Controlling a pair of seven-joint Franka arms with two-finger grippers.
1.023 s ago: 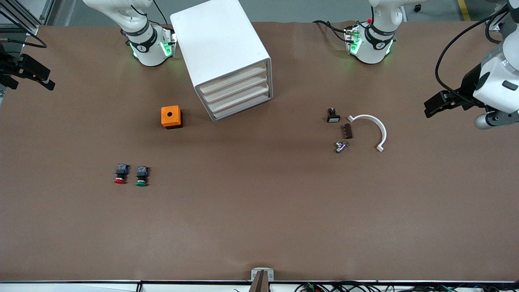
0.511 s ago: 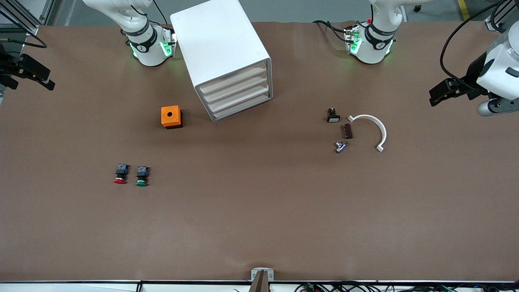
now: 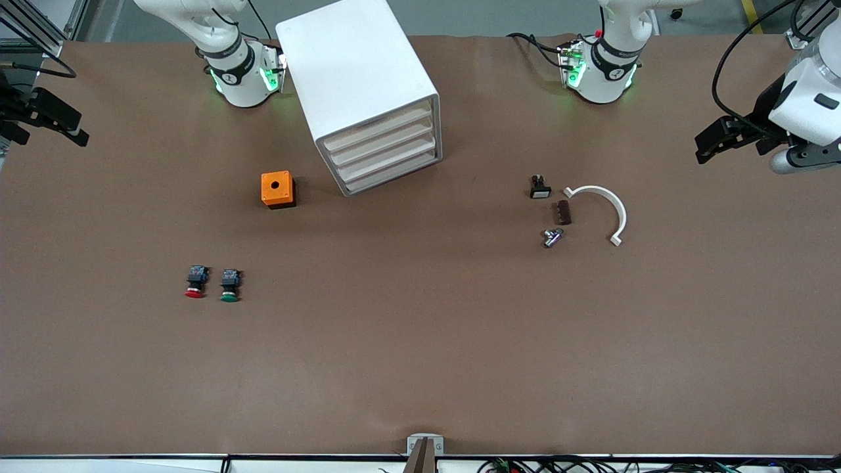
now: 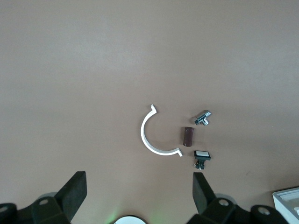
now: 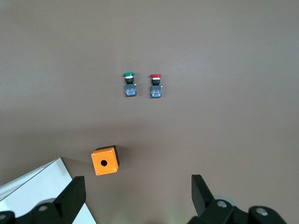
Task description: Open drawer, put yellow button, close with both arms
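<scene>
1. The left gripper (image 4: 138, 176) hangs in the air with its two black fingers spread wide and nothing between them. Taking twelve o'clock as the robots' bases and six as the front camera, it is over bare table (image 3: 420, 341) at about two o'clock, at the left arm's end.
2. The right gripper (image 5: 136, 179) is also spread wide and empty. It is up over the table's edge at about ten o'clock, at the right arm's end.
3. The drawers (image 3: 384, 148) are four pale fronts stacked in the white cabinet (image 3: 355, 72), near twelve o'clock between the two bases. All four sit pushed in flush, and the stack faces roughly five o'clock.
4. An orange box (image 3: 276, 188) with a round hole stands just beside the cabinet, toward ten o'clock.
5. A red button (image 3: 195, 281) and a green button (image 3: 230, 285) lie side by side, close but apart, between eight and nine o'clock. Both are nearer the front camera than the orange box.
6. Toward three o'clock there is a small cluster of parts. A white curved clip (image 3: 608, 203) lies there with a brown block (image 3: 564, 212) just beside it. A black switch (image 3: 539, 188) lies farther from the camera than the block, and a metal fitting (image 3: 552, 237) lies nearer.
</scene>
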